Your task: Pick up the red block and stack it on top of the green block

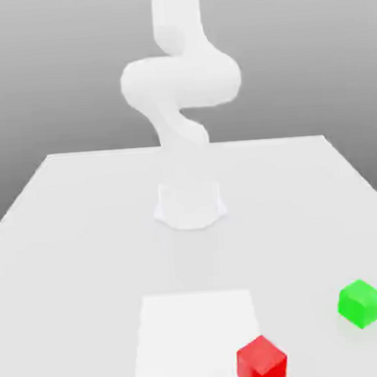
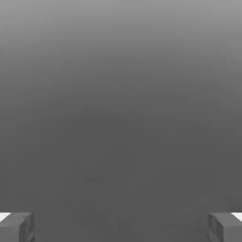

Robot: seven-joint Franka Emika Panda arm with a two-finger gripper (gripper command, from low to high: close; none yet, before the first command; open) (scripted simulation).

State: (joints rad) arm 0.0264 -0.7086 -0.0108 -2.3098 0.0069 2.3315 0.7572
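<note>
**White robot arm reared up behind two blocks on a pale table**

In the exterior view, a smooth white robot arm (image 1: 180, 81) rises from a round white base (image 1: 190, 205) set near the middle of a flat, light grey table (image 1: 68, 232). The arm curves up in an S-shaped bend and runs out past the upper edge of the view. Behind the table the background is a plain grey gradient.

On the near part of the table lies a brighter white square patch (image 1: 186, 334), flat against the surface. A small red cube-shaped block (image 1: 261, 361) sits at the corner of that patch, on the side toward the exterior view's right, close to the near edge of the table. A small green cube-shaped block (image 1: 361, 302) rests on the bare table farther toward the exterior view's right and a little farther back. The two blocks are near each other but clearly apart, not touching, and each sits flat on the table. Both are well in front of the arm's base.

In the hand view, the gripper (image 2: 121, 227) appears as two grey fingertips (image 2: 19, 227) at opposite sides of the frame, spread wide with nothing between them. Beyond them is a smooth grey gradient.
</note>
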